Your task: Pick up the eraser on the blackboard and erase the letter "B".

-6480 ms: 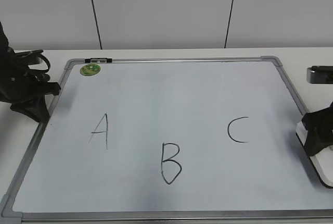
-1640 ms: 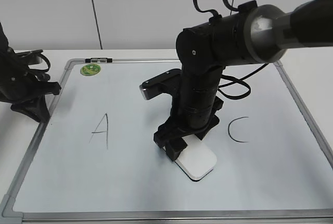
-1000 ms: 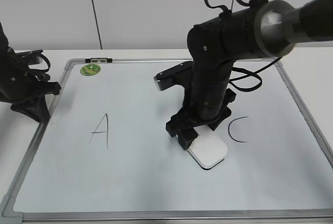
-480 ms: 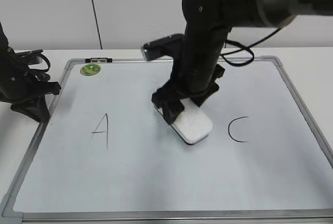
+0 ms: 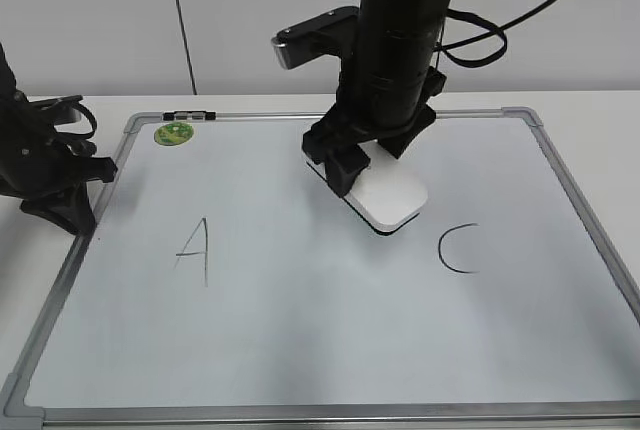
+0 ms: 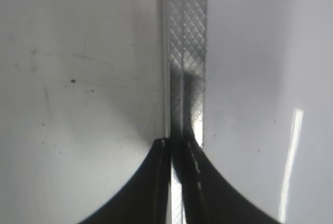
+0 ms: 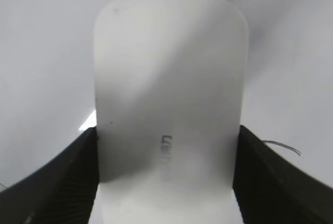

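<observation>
I have the right hand (image 5: 352,162) pinching the eraser (image 5: 388,197) by its long sides, flat face down toward the blackboard (image 5: 300,350), which keeps the wiping side ready for the surface. It hangs between the two letters that remain, above the middle of the board; whether it touches the board I can't quite tell from the slant. I count one "A" (image 5: 193,250), one "C" (image 5: 458,248), no letter "B" visible, one green magnet (image 5: 173,133), one eraser. My left hand (image 5: 62,205) is parked at the board's left frame on the bench (image 5: 600,115), its fingers seemingly pressed together, holding nothing
</observation>
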Robot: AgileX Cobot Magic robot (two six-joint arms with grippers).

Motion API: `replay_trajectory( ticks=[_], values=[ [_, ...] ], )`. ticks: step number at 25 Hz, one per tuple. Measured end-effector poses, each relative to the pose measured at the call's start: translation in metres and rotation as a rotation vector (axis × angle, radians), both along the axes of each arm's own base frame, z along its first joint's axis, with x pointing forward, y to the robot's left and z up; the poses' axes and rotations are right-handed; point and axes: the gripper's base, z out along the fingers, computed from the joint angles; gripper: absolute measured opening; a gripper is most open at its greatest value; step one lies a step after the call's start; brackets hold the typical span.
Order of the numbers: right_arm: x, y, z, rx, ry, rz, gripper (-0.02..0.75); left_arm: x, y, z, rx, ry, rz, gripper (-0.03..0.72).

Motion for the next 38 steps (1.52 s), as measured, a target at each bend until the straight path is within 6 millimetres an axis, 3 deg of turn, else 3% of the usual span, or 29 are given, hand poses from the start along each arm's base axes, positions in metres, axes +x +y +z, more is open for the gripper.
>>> replay_trajectory(
  ticks=[6,10,19,22,25,30,38],
  values=[
    [0.005,-0.016,-0.001,-0.049,0.029,-0.028,0.524,0.0,0.0,0.0,0.0,0.0,0.0,0.034],
    [0.021,-0.046,0.001,-0.04,0.03,-0.108,0.524,0.0,0.0,0.0,0.0,0.0,0.0,0.034],
    [0.053,-0.147,-0.001,-0.006,0.06,-0.372,0.524,0.0,0.0,0.0,0.0,0.0,0.0,0.034],
    [0.053,-0.186,-0.015,-0.001,0.116,-0.479,0.524,0.0,0.0,0.0,0.0,0.0,0.0,0.034],
    [0.05,-0.211,-0.029,0.008,0.146,-0.549,0.524,0.0,0.0,0.0,0.0,0.0,0.0,0.034],
    [0.049,-0.23,-0.047,0.036,0.126,-0.623,0.524,0.0,0.0,0.0,0.0,0.0,0.0,0.034],
    [0.055,-0.233,-0.064,0.045,0.111,-0.642,0.524,0.0,0.0,0.0,0.0,-0.001,0.0,0.034]
  ],
)
